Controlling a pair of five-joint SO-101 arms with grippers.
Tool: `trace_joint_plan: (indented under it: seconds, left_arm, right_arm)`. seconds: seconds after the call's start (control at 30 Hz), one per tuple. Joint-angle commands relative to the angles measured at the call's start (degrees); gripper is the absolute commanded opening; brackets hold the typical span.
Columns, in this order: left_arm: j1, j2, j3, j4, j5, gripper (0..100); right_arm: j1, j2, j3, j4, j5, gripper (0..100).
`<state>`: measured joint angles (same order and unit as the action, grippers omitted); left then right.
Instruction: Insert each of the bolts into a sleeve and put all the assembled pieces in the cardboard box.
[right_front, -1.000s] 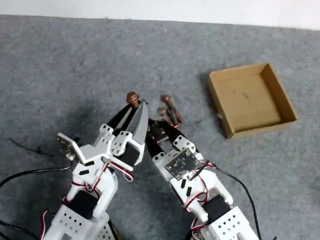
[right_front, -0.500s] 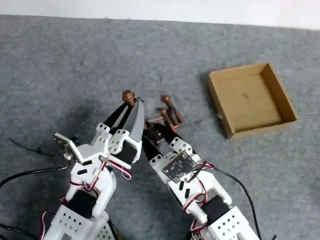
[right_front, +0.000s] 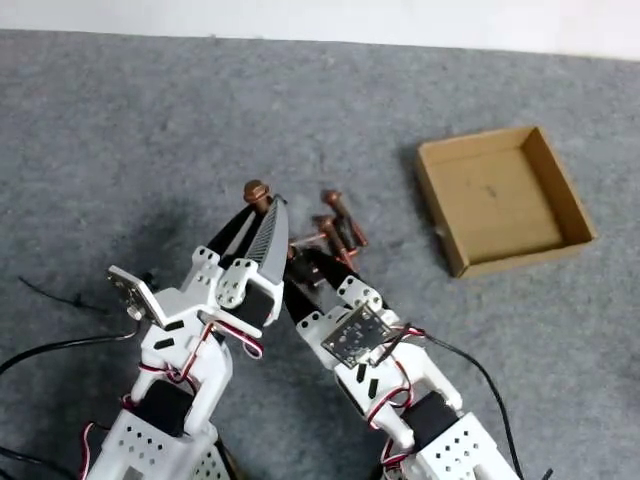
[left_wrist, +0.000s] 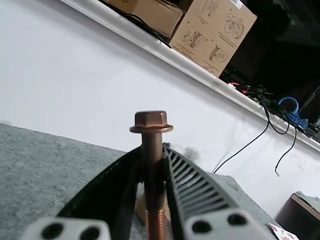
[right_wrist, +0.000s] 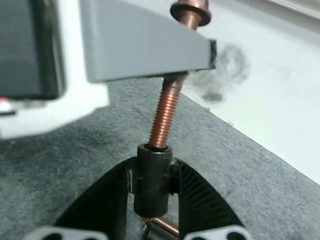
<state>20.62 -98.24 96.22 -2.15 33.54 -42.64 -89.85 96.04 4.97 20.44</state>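
Note:
My left gripper (right_front: 262, 215) is shut on a copper bolt (right_front: 256, 191) and holds it upright, hex head on top (left_wrist: 151, 121). In the left wrist view the left gripper (left_wrist: 153, 156) clamps the shank just under the head. My right gripper (right_front: 298, 262) sits close beside it, shut on a black sleeve (right_wrist: 152, 176). The bolt's threaded end (right_wrist: 166, 112) dips into the sleeve's top opening. The cardboard box (right_front: 520, 257) lies open and empty at the right, away from both arms.
Several loose copper bolts (right_front: 340, 226) lie on the grey carpet just beyond the right gripper, one visible under the sleeve (right_wrist: 163, 228). Black cables (right_front: 60, 345) trail at the left near the arm bases. Bare carpet stretches toward the box.
The right gripper has shifted left with the sleeve, closing in under the bolt. The left gripper moved slightly left with the bolt, then held still.

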Motion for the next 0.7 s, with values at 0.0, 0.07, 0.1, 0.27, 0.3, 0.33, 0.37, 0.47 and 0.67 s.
trace_joint_plan:
  seconds: [0.0,0.07,0.1,0.27,0.3,0.33,0.37,0.47,0.67]
  left_arm:
    - [-0.66,-1.1,1.19,-0.18,0.53,0]
    - [-0.48,-1.1,1.19,-0.09,0.53,0]
    - [-0.4,-1.1,1.19,-0.09,0.53,0]
    - [-0.4,-1.1,1.19,0.09,0.53,0]
    - [-0.48,-1.1,1.19,0.7,0.53,0]
    - [-0.48,-1.19,1.19,1.14,0.53,0]
    - [-0.57,-1.27,1.19,1.32,0.53,0]
    - [-0.57,-1.19,1.19,2.37,0.35,0]
    - [-0.57,-1.1,1.27,3.08,0.35,0]
  right_arm:
    - [-0.57,-1.45,6.37,-0.4,2.29,0.5]
    - [-0.4,-1.45,6.46,-0.48,4.4,0.5]
    - [-0.4,-1.45,6.46,-0.48,5.1,0.5]
    - [-0.31,-1.45,6.46,-0.13,5.45,0.5]
    - [-0.31,-1.45,6.46,-0.13,5.45,0.5]
    - [-0.31,-1.45,6.46,-0.13,5.45,0.5]
    - [-0.31,-1.45,6.46,-0.13,5.36,0.5]
    - [-0.22,-1.45,6.46,-0.13,5.36,0.5]
    - [-0.22,-1.45,6.46,-0.13,5.36,0.5]
